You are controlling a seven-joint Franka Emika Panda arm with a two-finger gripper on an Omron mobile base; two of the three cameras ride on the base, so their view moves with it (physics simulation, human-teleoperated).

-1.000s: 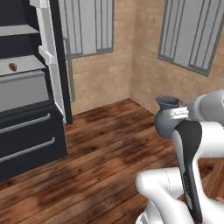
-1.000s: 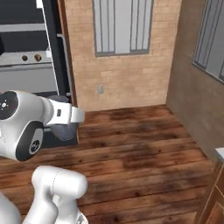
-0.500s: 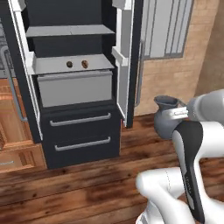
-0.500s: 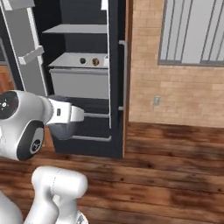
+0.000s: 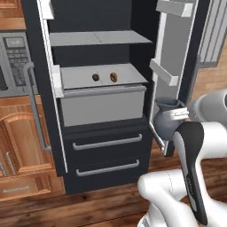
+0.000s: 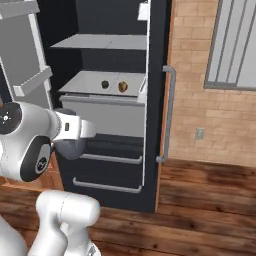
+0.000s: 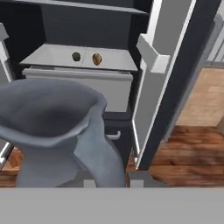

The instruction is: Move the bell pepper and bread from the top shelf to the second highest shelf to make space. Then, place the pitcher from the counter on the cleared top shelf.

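Slate-blue pitcher (image 7: 61,131) in closed hand (image 7: 111,183)

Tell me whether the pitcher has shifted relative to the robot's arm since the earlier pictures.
No. The pitcher sits at the same spot beside the white arm in the left base view; only the background changed as the base drove.

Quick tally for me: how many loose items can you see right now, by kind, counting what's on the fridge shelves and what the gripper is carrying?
Bell pepper, on the second shelf: 1
Bread, beside it on the same shelf: 1
Pitcher, held in the gripper: 1
Total: 3
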